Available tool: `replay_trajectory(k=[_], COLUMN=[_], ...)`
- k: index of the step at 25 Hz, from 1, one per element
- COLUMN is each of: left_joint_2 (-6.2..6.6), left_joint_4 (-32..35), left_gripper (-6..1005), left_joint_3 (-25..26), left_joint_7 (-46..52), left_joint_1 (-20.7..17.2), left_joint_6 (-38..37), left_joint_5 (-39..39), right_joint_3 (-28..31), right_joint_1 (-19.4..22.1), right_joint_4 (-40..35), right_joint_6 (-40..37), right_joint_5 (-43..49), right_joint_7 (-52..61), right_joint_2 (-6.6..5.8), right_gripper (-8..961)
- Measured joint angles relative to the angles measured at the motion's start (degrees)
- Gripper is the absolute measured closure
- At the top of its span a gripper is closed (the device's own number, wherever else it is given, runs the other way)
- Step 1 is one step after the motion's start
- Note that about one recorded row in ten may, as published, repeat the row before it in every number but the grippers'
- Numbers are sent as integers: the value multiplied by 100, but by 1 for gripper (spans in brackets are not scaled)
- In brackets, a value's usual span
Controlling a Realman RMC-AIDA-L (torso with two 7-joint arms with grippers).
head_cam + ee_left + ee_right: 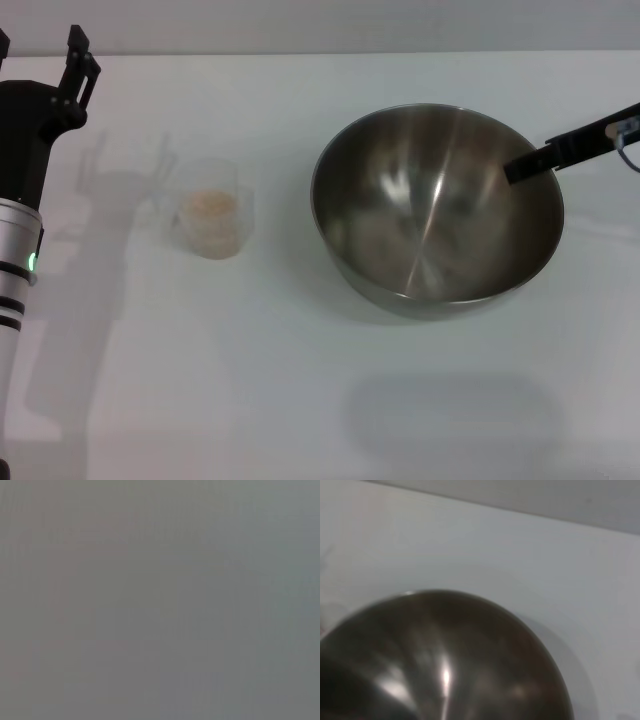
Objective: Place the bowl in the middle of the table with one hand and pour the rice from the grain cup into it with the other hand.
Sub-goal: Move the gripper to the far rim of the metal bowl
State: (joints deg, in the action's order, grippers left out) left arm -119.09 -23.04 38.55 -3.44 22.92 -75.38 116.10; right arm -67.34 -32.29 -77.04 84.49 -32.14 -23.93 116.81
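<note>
Silver bowl [437, 215], beige rice [212, 204], white table [300, 400]

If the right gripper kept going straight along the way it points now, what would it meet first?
Probably the bottom of the bowl: the right gripper already reaches over its rim, pointing down and toward the robot's left. Its height is unclear.

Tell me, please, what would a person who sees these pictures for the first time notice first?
The big shiny steel bowl dominates the right half of the white table, with the right gripper reaching over its far right rim. To its left stands the small clear grain cup with pale rice inside. The left gripper is raised at the far left edge, apart from the cup.
</note>
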Motion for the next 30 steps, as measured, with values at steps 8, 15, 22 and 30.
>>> replay_trajectory(k=[8, 15, 22, 30], left_joint_2=[0, 0, 0, 9], left_joint_4=[2, 2, 2, 2], left_gripper=[174, 174, 174, 175], left_joint_3=[-21, -24, -23, -23], left_joint_7=[-36, -37, -38, -41], left_joint_1=[24, 28, 28, 37], left_joint_6=[0, 4, 2, -110], left_joint_5=[0, 0, 0, 0], right_joint_3=[-19, -33, -31, -31], right_joint_1=[-89, -125, -201, -250], right_joint_4=[510, 704, 784, 846], right_joint_6=[-326, -644, -645, -637], right_joint_5=[111, 390, 393, 381], right_joint_7=[-202, -454, -529, -668], right_joint_2=[52, 137, 141, 141], right_gripper=[336, 348, 483, 826])
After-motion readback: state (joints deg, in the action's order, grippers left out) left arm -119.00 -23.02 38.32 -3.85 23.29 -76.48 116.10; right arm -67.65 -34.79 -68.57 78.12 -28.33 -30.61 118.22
